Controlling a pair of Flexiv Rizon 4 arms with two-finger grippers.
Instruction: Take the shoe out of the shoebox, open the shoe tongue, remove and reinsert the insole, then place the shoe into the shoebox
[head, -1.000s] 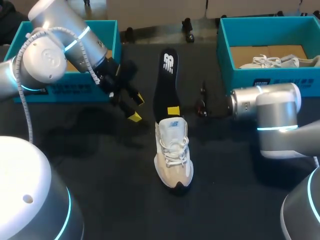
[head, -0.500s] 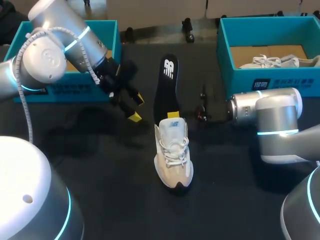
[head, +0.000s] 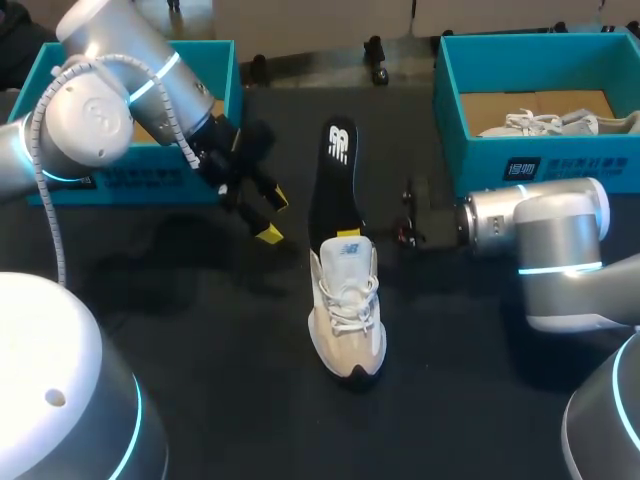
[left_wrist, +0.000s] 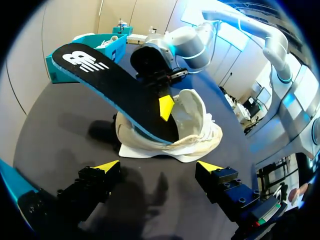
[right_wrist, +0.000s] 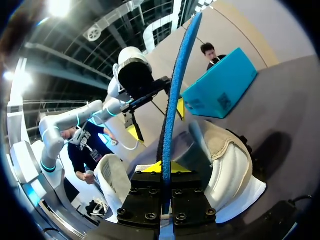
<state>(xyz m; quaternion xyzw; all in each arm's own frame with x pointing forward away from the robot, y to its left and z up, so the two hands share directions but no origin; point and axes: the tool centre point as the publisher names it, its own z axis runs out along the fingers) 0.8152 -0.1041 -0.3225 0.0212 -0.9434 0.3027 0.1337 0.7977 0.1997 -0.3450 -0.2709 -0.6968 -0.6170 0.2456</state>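
Dark tabletop (head: 200, 330), head view: white shoe (head: 347, 305) sits upright near centre, toe at 6 o'clock, heel at 12. Black insole (head: 334, 185) with a blue edge sticks out of the shoe's opening and slants up and away toward 12. Its lower end is down inside the shoe.

Right gripper (right_wrist: 165, 172) comes in from 3 o'clock, jaws clamped on the insole's lower part from both faces, just above the collar. Right wrist view has the insole edge-on between them.

Left gripper (head: 273, 217) hangs at about 10 o'clock from the shoe, near it but not touching. Jaws are wide apart with nothing between them. Left wrist view: shoe and insole lie ahead of the fingers (left_wrist: 106, 165).

Teal shoebox (head: 215, 60) is at 11 o'clock, behind the left arm. Second teal shoebox (head: 455, 100) at 1–2 o'clock holds another pale shoe (head: 555, 122) on cardboard.
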